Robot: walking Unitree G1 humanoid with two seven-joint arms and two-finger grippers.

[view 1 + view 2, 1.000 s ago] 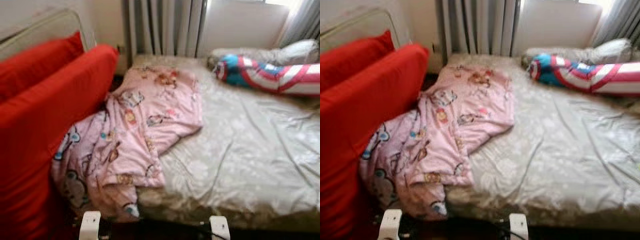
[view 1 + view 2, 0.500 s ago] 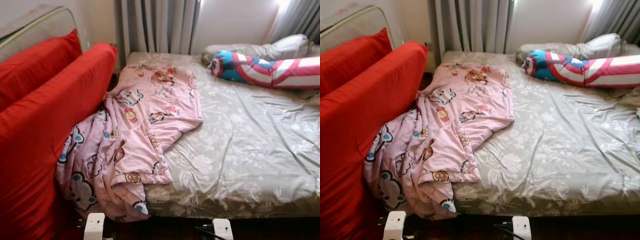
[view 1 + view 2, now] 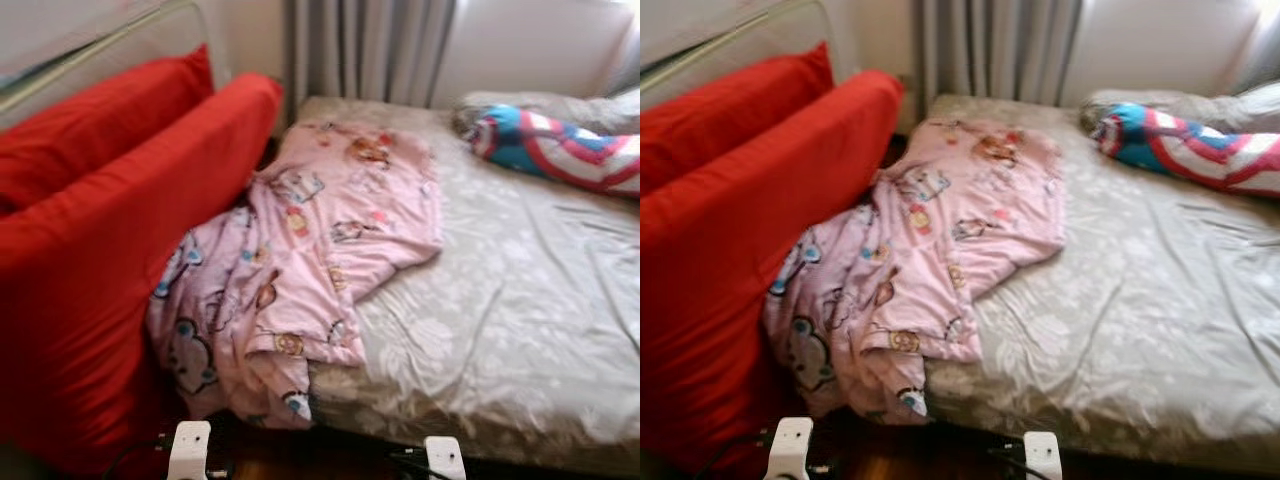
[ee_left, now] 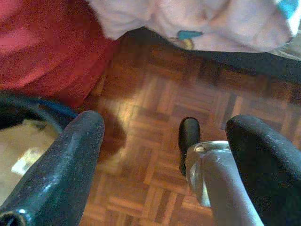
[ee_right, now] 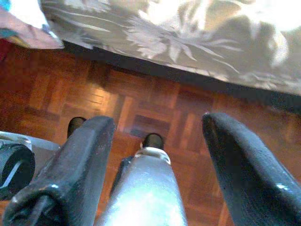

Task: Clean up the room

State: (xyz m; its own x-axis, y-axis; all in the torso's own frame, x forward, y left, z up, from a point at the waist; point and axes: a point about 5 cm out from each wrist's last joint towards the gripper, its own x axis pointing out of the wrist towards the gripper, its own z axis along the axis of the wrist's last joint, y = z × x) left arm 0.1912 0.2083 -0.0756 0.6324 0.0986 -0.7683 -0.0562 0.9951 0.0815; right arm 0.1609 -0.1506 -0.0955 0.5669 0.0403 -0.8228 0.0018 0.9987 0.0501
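Both grippers hang low and idle. In the left wrist view the left gripper has its fingers spread apart with nothing between them, over parquet floor. In the right wrist view the right gripper is likewise released and empty, the floor below it and the bed edge beyond.

Change noted: against the frames half a second back, the whole head view has slid rightward, so the camera turned left; the things themselves have not moved. More red sofa cushion now fills the left of frame. We judge we are squaring up to the blanket, not yet reaching.

The pink cartoon blanket lies crumpled at centre-left of frame, draped off the near bed corner, against the cushion. Its hanging hem sits ahead of the left fingers, apart from them. The striped bolster lies upper right.
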